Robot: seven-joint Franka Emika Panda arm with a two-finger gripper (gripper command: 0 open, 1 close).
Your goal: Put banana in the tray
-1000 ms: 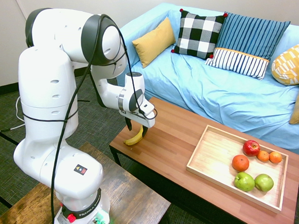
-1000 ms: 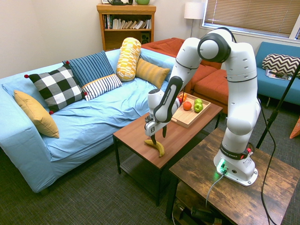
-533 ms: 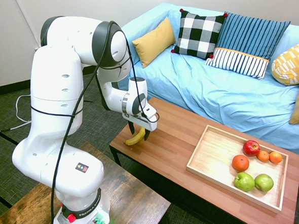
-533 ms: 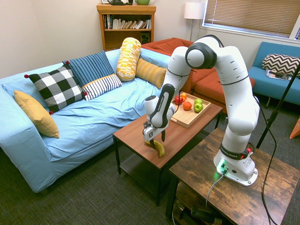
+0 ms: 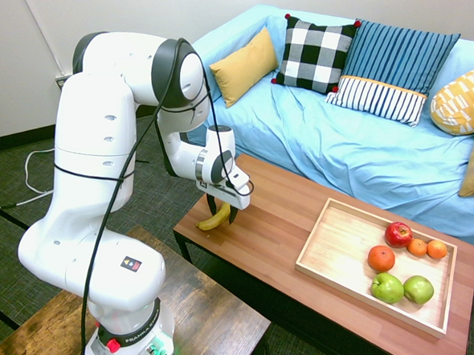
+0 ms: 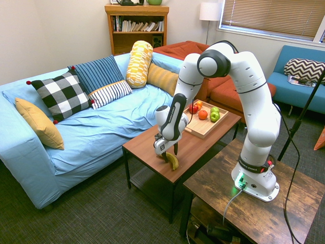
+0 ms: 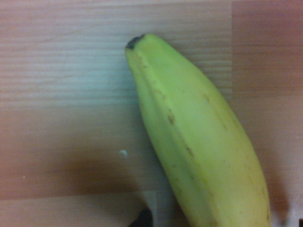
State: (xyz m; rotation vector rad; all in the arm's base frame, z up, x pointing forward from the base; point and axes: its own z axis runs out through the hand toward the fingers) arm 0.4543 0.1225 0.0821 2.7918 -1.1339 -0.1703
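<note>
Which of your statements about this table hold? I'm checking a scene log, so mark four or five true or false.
1. The banana lies on the reddish-brown table, outside the tray. True.
2. The tool is shut and well away from the banana. False: its fingers stand open, around the banana.
3. Two green apples are in the tray. True.
4. The red apple is on the sofa. False: it is in the tray.
5. A black-and-white checked pillow rests on the sofa. True.
</note>
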